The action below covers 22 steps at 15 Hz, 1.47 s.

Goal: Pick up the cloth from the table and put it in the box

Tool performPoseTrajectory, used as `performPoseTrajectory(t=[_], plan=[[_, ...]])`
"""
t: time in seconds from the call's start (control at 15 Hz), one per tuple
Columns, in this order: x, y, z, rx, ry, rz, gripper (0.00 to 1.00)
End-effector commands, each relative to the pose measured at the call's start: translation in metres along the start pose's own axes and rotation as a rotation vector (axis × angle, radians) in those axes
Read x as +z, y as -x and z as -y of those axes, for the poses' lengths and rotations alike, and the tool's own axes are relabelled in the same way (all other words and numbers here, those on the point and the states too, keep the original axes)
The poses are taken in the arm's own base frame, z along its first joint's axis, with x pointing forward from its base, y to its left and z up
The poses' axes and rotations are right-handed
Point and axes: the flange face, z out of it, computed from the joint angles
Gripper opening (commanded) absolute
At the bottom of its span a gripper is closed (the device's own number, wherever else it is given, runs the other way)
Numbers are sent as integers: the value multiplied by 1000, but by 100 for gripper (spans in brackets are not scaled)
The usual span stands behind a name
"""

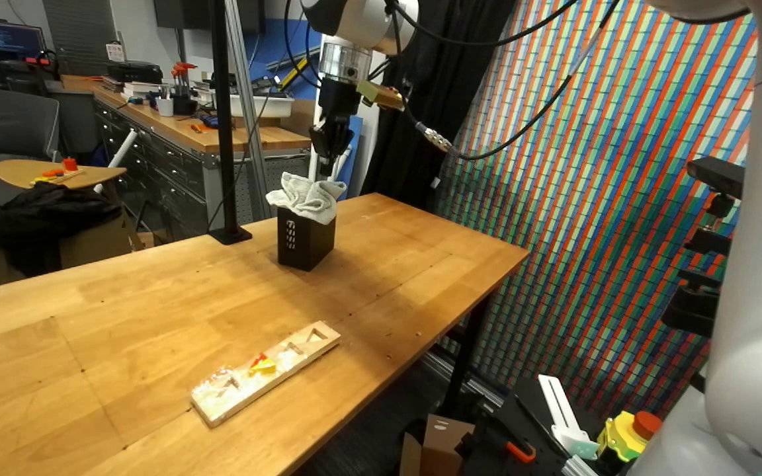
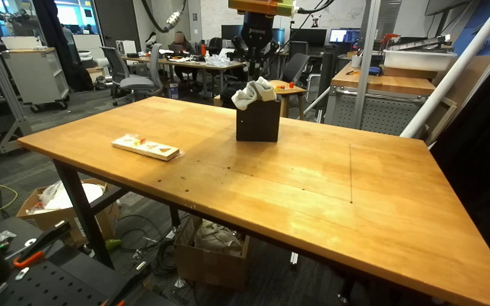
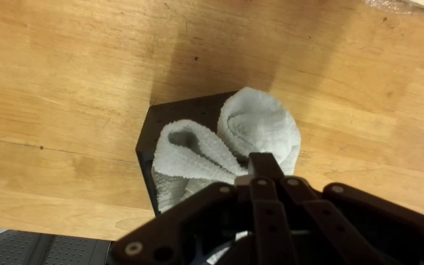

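Cream-white fabric cloth (image 1: 308, 199) off lt-brown wooden tabletop (image 1: 189, 297), bunched atop & prob part-in sm blk cubic box (image 1: 298, 241); blk fingers (image 3: 266, 165) closed tight, grip unclear; tuck-in likely left.

Both exterior views, well back, share the table (image 2: 313, 170) below my pincer (image 1: 328, 169) — wrist view looks closely down past it.

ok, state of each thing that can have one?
Black box: upright
White terry cloth: rumpled, bunched at the black box's top, overhanging its rim
Hand: shut; grip on cloth unclear
Wooden puzzle board: flat, red and yellow pieces on it
Cardboard box: open, fabric inside
Monitor: lit
Emergency stop: setting unclear
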Motion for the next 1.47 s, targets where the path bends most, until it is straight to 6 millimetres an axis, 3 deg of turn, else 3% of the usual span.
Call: performPoseTrajectory(t=[0.0,0.4,0.67,1.4], plan=[[0,21,13,24,13,-15,0],[18,23,17,12,9,13,0],[20,18,15,-1,19,28,0],[17,-15,5,-60,54,37,0]])
